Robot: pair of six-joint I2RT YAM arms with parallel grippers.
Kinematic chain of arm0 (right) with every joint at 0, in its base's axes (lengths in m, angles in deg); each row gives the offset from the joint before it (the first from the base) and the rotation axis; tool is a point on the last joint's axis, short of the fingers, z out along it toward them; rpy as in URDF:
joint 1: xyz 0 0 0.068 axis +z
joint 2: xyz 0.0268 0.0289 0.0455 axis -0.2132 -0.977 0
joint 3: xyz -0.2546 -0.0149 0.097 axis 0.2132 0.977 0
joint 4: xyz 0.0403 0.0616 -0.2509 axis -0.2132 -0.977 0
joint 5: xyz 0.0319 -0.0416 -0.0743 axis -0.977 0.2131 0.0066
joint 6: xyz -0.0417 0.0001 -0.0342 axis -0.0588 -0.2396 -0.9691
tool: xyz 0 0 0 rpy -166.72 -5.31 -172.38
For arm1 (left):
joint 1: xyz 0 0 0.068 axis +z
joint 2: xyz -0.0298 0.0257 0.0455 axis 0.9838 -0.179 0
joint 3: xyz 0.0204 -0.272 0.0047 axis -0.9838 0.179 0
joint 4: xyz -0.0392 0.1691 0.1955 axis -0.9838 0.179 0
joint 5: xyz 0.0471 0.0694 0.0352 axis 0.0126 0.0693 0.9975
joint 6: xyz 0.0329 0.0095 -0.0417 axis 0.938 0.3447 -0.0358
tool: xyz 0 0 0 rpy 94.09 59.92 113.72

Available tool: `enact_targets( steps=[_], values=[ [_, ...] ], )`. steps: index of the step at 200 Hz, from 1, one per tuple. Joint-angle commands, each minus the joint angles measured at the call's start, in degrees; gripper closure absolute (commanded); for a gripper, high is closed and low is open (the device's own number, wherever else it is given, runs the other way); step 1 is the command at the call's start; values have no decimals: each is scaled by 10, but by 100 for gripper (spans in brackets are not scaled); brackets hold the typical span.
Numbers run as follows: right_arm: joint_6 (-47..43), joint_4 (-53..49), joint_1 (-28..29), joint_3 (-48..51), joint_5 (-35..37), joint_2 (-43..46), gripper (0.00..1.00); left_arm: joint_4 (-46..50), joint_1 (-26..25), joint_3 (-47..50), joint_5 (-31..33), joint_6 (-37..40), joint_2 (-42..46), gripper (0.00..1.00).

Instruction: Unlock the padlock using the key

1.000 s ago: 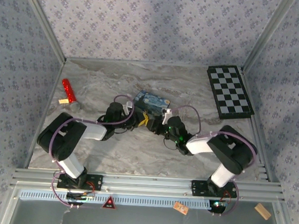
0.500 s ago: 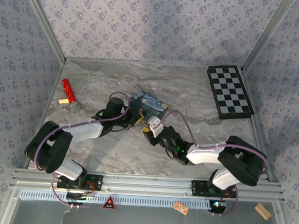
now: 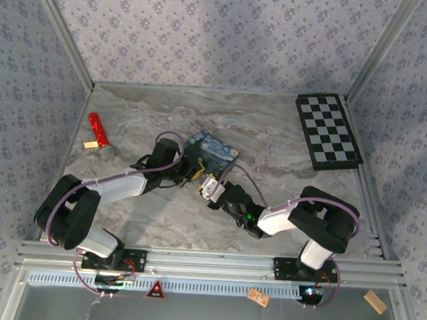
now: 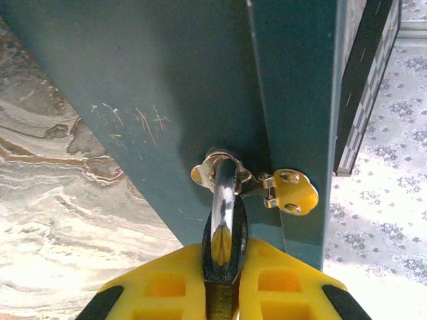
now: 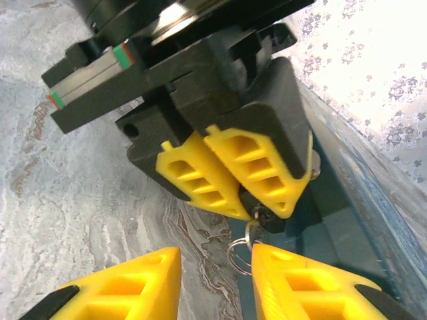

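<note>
The left gripper (image 4: 223, 257) is clamped on the black-bodied padlock with a polished steel shackle (image 4: 224, 220), its ribbed yellow plastic fingers (image 4: 167, 287) pressed to either flank. I judge this grip is meant to steady the lock so a turning key has something to work against. The shackle passes through the brass-coloured hasp (image 4: 290, 192) on the side of the dark teal box (image 4: 167, 80), whose matte wall shows fine scratches. The box stands on the grey marbled tabletop (image 3: 273, 135), with the left gripper at its 8 o'clock and the lock between them.

In the right wrist view, the small silver key on a thin wire ring (image 5: 252, 227) sits at the 6 o'clock end of the padlock, apparently seated in the keyhole. The right gripper (image 5: 215, 257) waits just below with its wedge-shaped yellow fingers (image 5: 133, 287) apart. The ring lies in the gap, nearer the 3 o'clock finger, unpinched. Next, probably, comes closing on the key's flat head.
</note>
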Motion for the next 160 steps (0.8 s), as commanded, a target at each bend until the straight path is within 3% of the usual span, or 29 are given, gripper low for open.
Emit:
enact_targets(
  steps=[1, 72, 160],
  values=[
    [-31, 46, 1, -2, 22, -16, 64, -10, -5, -27, -14, -2, 22, 100],
    [-39, 73, -1, -29, 37, -55, 62, 3, -7, -20, -11, -1, 32, 100],
    [-20, 61, -14, -35, 57, -57, 79, -3, -11, -18, -16, 2, 28, 100]
  ],
)
